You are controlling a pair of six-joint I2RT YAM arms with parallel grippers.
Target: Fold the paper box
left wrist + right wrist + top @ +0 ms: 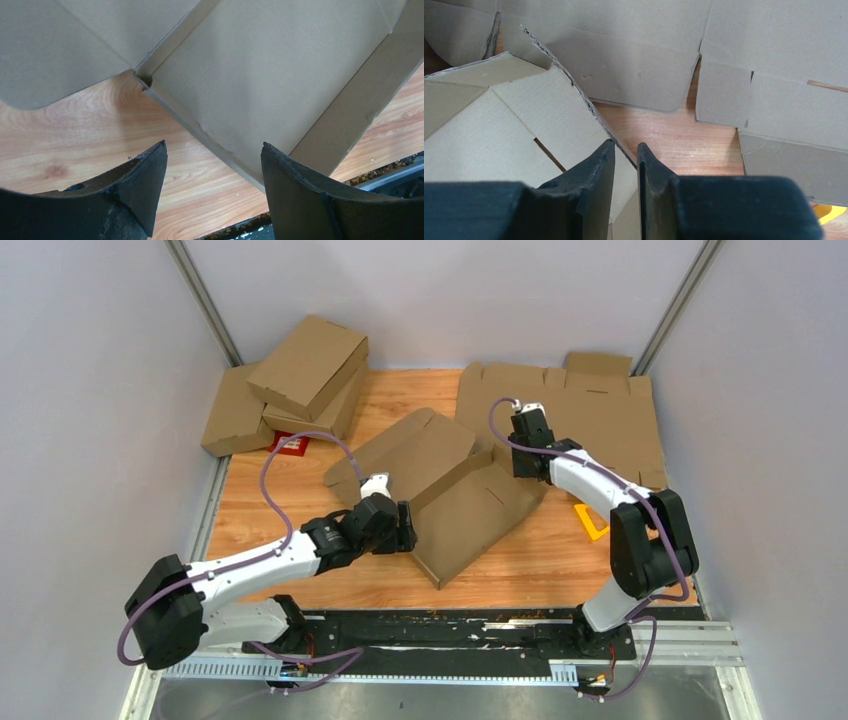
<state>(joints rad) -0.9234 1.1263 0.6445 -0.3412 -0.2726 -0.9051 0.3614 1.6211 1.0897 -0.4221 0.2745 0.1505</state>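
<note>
The paper box (470, 500) lies mid-table, a brown cardboard piece part folded, with raised side walls and a panel spread toward the back left. My left gripper (408, 528) is open at its near-left wall. In the left wrist view that gripper (213, 145) is empty, its jaws wide apart just short of the box's edge (270, 75). My right gripper (527, 468) is at the box's right end. In the right wrist view the right gripper (626, 146) is pinched on the thin upright edge of a box flap (499, 125).
Flat cardboard blanks (590, 410) lie at the back right, and show beyond the right gripper in its wrist view (774, 100). Folded mailer boxes (300, 375) are stacked at the back left over a red item (290, 443). A yellow object (592, 523) lies by the right arm.
</note>
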